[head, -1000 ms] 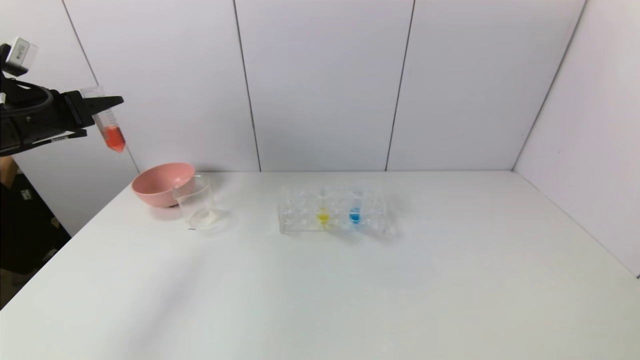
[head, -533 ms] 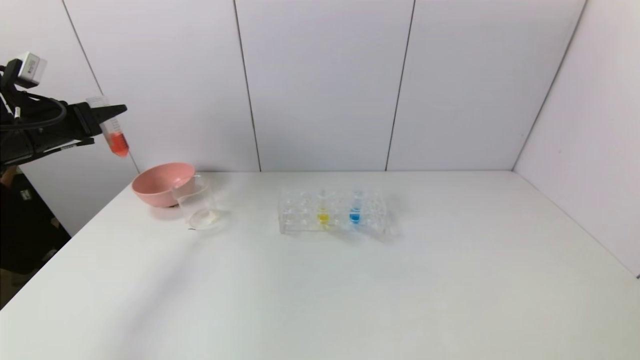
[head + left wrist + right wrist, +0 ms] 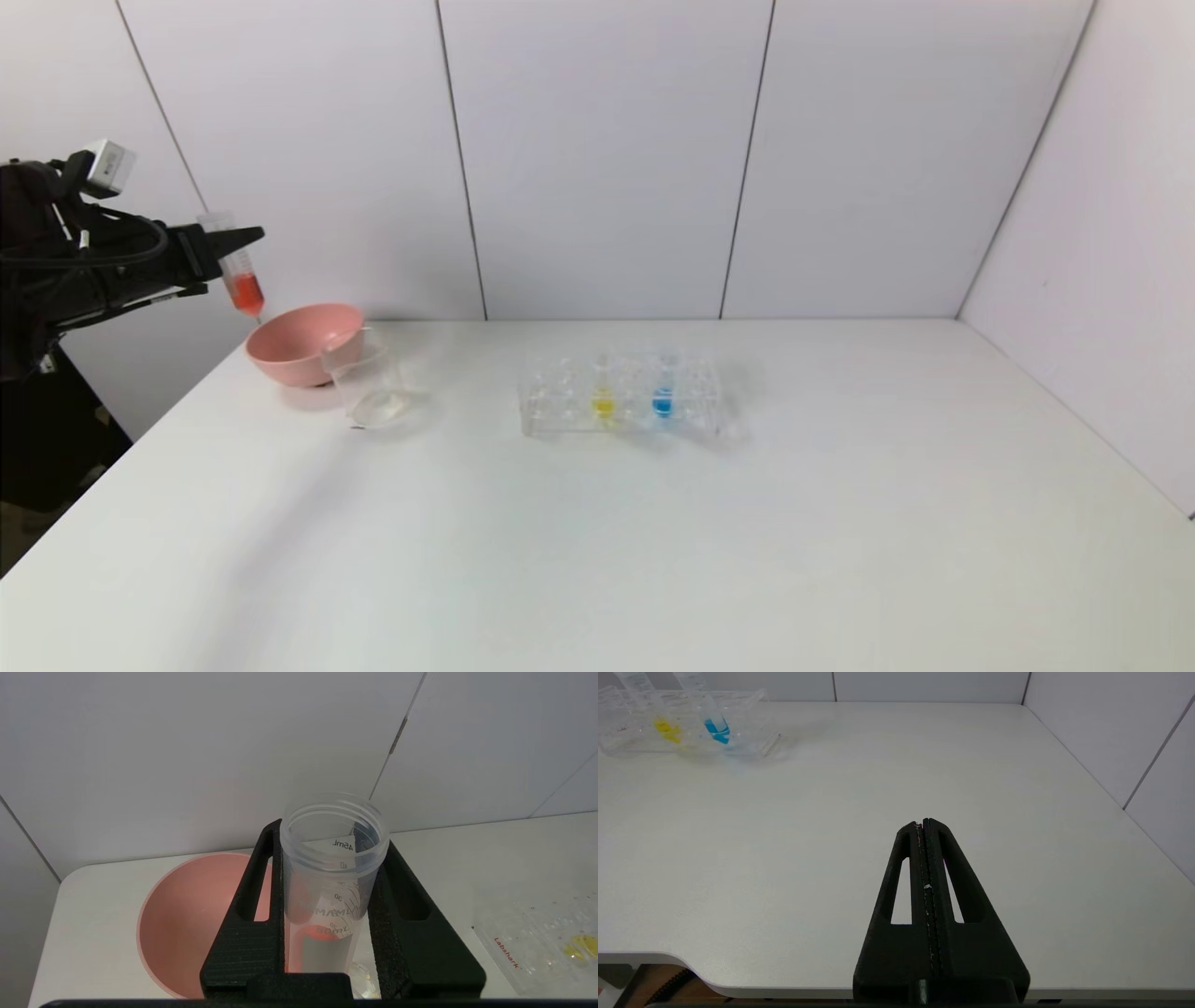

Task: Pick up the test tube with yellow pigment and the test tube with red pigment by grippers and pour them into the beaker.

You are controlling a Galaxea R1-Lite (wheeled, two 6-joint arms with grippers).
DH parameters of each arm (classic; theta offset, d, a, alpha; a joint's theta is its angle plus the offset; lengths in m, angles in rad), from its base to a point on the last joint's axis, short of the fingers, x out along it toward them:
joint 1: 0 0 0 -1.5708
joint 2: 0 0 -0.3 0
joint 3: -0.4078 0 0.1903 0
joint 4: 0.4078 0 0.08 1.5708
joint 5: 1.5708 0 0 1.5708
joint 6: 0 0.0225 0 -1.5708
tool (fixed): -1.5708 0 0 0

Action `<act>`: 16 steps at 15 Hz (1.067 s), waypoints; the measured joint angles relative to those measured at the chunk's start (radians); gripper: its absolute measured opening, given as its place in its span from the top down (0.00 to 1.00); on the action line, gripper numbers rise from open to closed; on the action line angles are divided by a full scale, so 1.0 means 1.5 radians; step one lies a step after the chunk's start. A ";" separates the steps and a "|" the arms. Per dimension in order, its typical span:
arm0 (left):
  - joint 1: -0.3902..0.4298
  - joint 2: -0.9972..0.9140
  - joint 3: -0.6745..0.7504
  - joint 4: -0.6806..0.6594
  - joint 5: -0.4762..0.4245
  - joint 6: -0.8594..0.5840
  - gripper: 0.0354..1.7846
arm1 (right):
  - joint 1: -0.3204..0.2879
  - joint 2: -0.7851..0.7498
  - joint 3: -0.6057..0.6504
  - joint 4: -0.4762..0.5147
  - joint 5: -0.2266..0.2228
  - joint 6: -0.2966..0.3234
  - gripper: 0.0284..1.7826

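Left gripper [image 3: 245,245] clenched on the red test tube [image 3: 241,276], beside the pink bowl [image 3: 301,343], left of beaker [image 3: 370,385]; tilting here could spill outside the beaker.

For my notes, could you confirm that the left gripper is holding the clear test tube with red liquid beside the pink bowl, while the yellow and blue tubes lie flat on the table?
Not quite: the yellow tube and blue tube stand in the clear rack, as the head view shows. The left gripper does hold the red tube beside the pink bowl.
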 joint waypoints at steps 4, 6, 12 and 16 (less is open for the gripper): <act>-0.002 0.020 -0.001 0.001 -0.003 0.058 0.72 | 0.000 0.000 0.000 0.000 0.000 0.000 0.95; -0.002 0.031 -0.002 0.005 -0.005 0.106 0.72 | 0.000 0.000 0.000 0.000 0.000 0.000 0.95; 0.000 0.049 -0.045 0.109 -0.005 0.234 0.72 | 0.000 0.000 0.000 0.000 0.000 0.000 0.95; 0.001 0.050 -0.083 0.215 -0.006 0.325 0.72 | 0.000 0.000 0.000 0.000 0.000 0.000 0.95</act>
